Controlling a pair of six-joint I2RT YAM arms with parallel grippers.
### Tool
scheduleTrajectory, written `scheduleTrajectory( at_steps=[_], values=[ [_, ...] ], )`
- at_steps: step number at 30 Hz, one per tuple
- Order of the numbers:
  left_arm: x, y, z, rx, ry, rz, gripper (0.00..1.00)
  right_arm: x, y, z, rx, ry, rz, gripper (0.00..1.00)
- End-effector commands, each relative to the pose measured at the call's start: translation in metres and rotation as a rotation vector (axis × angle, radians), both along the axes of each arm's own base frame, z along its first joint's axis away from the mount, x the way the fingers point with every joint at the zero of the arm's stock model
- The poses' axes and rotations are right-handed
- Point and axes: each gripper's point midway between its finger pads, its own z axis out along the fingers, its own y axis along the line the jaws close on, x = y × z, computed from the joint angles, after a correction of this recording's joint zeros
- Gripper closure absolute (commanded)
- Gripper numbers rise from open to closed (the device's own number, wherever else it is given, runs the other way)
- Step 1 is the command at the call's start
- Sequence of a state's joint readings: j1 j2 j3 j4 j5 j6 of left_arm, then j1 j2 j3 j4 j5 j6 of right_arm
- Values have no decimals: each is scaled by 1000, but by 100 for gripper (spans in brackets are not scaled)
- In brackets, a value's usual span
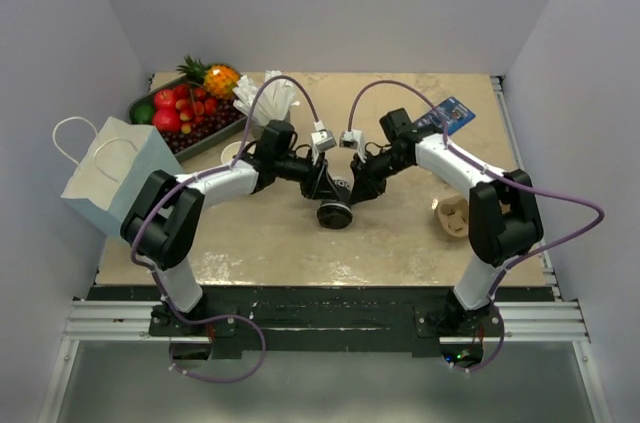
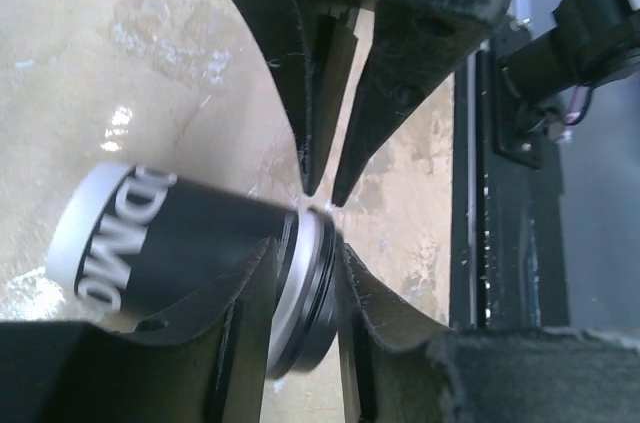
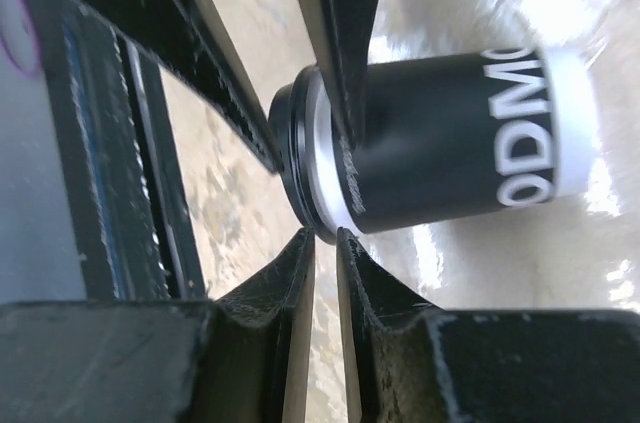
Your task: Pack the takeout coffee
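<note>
The takeout coffee (image 1: pixel 335 213), a dark cup with white lettering and a black lid, lies on its side at mid-table. In the left wrist view the cup (image 2: pixel 190 233) points its lid right. My left gripper (image 2: pixel 310 248) has closed in on the lid end, one finger across the wall under the rim, the other against the lid's face. In the right wrist view the cup (image 3: pixel 450 143) lies just beyond my right gripper (image 3: pixel 325 235). Its jaws stand a narrow slit apart, tips at the lid's rim, with nothing seen between them. Both grippers (image 1: pixel 325 193) (image 1: pixel 355 193) meet over the cup.
A white paper bag (image 1: pixel 105 178) stands at the left edge. A tray of fruit (image 1: pixel 190 113) and a cup of white sticks (image 1: pixel 265 98) sit at the back left. A tan cup carrier (image 1: pixel 452 218) lies at the right, a blue card (image 1: pixel 455 115) behind it.
</note>
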State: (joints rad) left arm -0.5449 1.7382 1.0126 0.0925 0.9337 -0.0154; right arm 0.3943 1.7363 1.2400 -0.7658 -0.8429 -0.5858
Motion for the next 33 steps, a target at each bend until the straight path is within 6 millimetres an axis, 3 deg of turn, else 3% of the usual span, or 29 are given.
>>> scheduleTrajectory(
  at_steps=[1, 3, 6, 9, 11, 12, 13, 15, 16, 20, 25, 28, 30, 31, 33],
  values=[
    [-3, -5, 31, -72, 76, -91, 67, 16, 11, 37, 108, 66, -54, 82],
    [3, -6, 35, -78, 64, -86, 66, 21, 11, 40, 109, 72, -61, 82],
    [10, 4, 40, -42, 43, -28, 45, 26, 7, 41, 93, 53, -65, 78],
    [20, 28, 43, 29, -91, 35, 32, 38, -2, 52, 59, -104, -28, 63],
    [13, 42, 29, 77, -153, 42, 28, 50, -4, 68, 55, -299, 29, 52],
    [12, 48, 34, 90, -199, 73, 25, 57, -8, 66, 27, -357, 26, 45],
    [4, 56, 21, 115, -184, 92, 13, 64, -5, 70, 30, -454, 73, 41],
    [8, 65, 29, 112, -227, 171, 1, 69, -4, 73, 8, -540, 119, 32],
    [2, 71, 21, 121, -212, 189, 0, 67, 3, 72, -4, -602, 201, 31],
    [-4, 79, 32, 120, -201, 223, 1, 67, 23, 60, -58, -773, 410, 25],
    [-6, 89, 85, 49, -298, 285, 2, 60, 53, 34, -91, -917, 744, 17],
    [-4, 105, 109, 43, -342, 350, 2, 63, 67, 28, -79, -1006, 868, 2],
    [-7, 117, 116, 50, -336, 391, 1, 65, 73, 24, -76, -1058, 948, 1],
    [-5, 125, 117, 55, -328, 419, 2, 60, 75, 11, -78, -1030, 992, 1],
    [-8, 137, 117, 69, -317, 455, 2, 63, 84, 11, -71, -1052, 1045, 1]
  ],
)
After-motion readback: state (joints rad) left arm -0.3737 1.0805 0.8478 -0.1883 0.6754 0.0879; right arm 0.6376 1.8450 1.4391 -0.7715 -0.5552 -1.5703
